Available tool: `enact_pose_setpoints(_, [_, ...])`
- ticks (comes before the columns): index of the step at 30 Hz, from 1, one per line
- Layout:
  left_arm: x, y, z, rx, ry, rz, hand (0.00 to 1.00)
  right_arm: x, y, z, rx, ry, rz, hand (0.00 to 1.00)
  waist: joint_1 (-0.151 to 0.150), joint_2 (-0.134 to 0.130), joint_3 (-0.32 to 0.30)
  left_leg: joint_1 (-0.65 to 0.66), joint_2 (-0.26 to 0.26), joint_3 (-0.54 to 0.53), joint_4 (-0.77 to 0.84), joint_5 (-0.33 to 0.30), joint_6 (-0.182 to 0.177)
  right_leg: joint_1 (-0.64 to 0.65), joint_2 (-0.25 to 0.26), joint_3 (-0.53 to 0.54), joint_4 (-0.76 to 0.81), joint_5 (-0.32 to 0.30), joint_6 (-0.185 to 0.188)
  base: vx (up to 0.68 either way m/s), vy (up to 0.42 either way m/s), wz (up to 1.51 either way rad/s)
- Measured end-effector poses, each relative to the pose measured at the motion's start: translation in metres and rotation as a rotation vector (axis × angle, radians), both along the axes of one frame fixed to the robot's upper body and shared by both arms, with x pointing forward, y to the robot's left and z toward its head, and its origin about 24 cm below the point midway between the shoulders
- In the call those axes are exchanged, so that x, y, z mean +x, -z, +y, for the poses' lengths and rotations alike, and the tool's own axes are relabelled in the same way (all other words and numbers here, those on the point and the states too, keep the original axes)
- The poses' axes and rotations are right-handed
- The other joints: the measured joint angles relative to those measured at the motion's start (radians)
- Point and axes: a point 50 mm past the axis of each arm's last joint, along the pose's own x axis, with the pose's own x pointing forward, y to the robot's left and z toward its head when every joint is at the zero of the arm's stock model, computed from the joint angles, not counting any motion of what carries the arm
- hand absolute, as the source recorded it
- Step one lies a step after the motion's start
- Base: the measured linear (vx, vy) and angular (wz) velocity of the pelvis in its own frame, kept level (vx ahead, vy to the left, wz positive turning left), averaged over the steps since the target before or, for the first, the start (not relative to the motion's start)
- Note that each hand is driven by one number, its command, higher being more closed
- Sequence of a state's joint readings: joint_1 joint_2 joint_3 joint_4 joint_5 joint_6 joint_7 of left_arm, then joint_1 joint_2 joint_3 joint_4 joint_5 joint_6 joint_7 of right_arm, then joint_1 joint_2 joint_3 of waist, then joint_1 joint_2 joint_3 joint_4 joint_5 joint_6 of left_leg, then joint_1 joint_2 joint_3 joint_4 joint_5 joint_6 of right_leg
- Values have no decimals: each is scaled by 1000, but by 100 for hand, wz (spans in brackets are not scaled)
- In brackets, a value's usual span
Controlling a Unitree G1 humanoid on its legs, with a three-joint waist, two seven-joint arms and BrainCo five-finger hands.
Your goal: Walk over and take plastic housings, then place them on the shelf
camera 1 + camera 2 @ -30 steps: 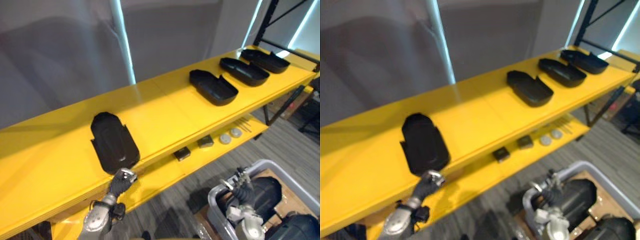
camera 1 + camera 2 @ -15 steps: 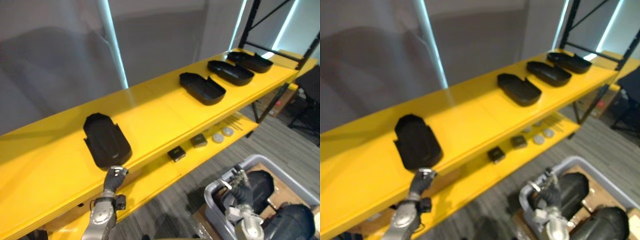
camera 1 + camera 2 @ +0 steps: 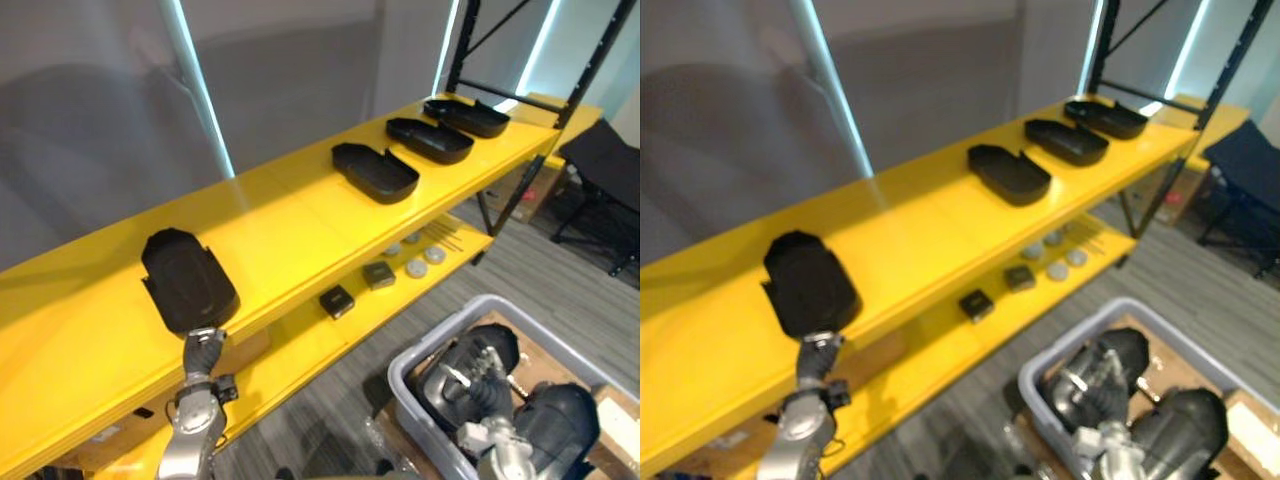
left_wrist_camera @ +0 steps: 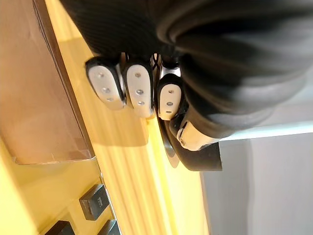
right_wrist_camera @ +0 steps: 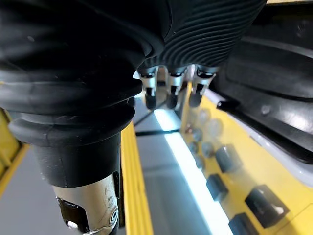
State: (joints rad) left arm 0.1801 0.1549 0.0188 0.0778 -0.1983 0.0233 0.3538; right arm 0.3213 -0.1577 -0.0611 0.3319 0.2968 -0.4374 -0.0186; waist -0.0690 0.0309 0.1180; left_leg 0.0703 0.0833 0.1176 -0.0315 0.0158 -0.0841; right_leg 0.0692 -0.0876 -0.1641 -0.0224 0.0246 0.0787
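Note:
Several black plastic housings lie on the yellow shelf: one near me, one in the middle and two at the far right. My left hand is at the shelf's front edge, against the near housing, its fingers curled with nothing in them. My right hand hangs over the grey bin, fingers relaxed and empty, beside a black housing. More housings fill the bin.
A lower yellow shelf carries small black boxes and grey discs. A black rack upright stands at the shelf's far end, with a dark chair beyond it. A grey wall backs the shelf.
The whole picture has shifted left, so the camera has moved; more of the bin shows. Both hands keep about the same place relative to the housing and the bin.

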Motion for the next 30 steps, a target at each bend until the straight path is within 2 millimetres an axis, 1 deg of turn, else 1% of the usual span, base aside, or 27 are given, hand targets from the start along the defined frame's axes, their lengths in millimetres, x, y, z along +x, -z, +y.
enact_pose_setpoints(5, [0,-1,3,-18,-39,-10,100,-1,-2,-1,-19,-19,-1,0,0,14,12,-1,4,2,3,1,-1,-18,3,2,33,-13,-10,-6,-9,-2])
enact_pose_setpoints(7, [-1,-5,6,-29,-54,-26,100,-2,-5,-3,-36,-20,-10,0,0,16,17,-1,5,3,4,1,-1,-21,3,3,39,-14,-10,0,0,0])
enact_pose_setpoints(8, [-3,-11,9,-31,-74,-60,100,-2,-10,-4,-42,-19,-31,0,0,16,26,-2,5,3,4,1,-1,-25,2,4,45,-16,-11,0,0,0])
enact_pose_setpoints(9, [-3,-25,19,-13,-114,-139,100,-3,-14,-6,-49,-13,-47,0,1,16,32,-3,4,3,5,1,-1,-29,2,5,50,-16,-11,0,0,0])
enact_pose_setpoints(10, [-3,-33,25,1,-139,-186,100,-4,-15,-7,-51,-10,-49,0,1,16,32,-5,4,3,5,1,-1,-31,2,5,52,-17,-11,0,0,0])
enact_pose_setpoints(11, [-4,-54,37,36,-178,-291,100,-6,-16,-8,-55,-4,-50,0,1,18,33,-5,3,3,5,1,-1,-32,0,5,55,-19,-11,0,0,0])
enact_pose_setpoints(12, [-5,-63,41,54,-189,-343,100,-7,-16,-9,-56,-1,-49,0,1,18,33,-4,2,3,4,1,-1,-32,-1,5,57,-20,-11,0,0,0])
enact_pose_setpoints(13, [-7,-86,45,91,-196,-459,100,-10,-17,-10,-61,6,-49,0,1,23,32,-3,-1,2,4,0,1,-33,-2,4,64,-24,-12,19,8,3])
enact_pose_setpoints(16, [-13,-109,41,117,-160,-586,100,-11,-20,-12,-66,12,-59,0,2,32,29,-3,-8,1,5,0,3,-33,-13,3,66,-27,-11,33,28,3])
enact_pose_setpoints(20, [-18,-112,40,124,-148,-602,100,-10,-25,-11,-68,9,-84,0,2,36,30,-3,-16,-1,6,-2,10,-33,-16,0,69,-35,-5,41,18,3])
enact_pose_setpoints(25, [-16,-108,40,114,-140,-551,100,-9,-25,-8,-56,14,-90,0,2,27,50,-1,-22,-2,12,-8,16,-32,-22,-2,78,-42,0,12,5,1])
enact_pose_setpoints(30, [-12,-105,38,100,-100,-503,100,-10,-24,-8,-52,18,-86,0,1,16,69,-6,-32,-2,42,-31,25,-24,-34,-1,81,-45,5,13,20,0])
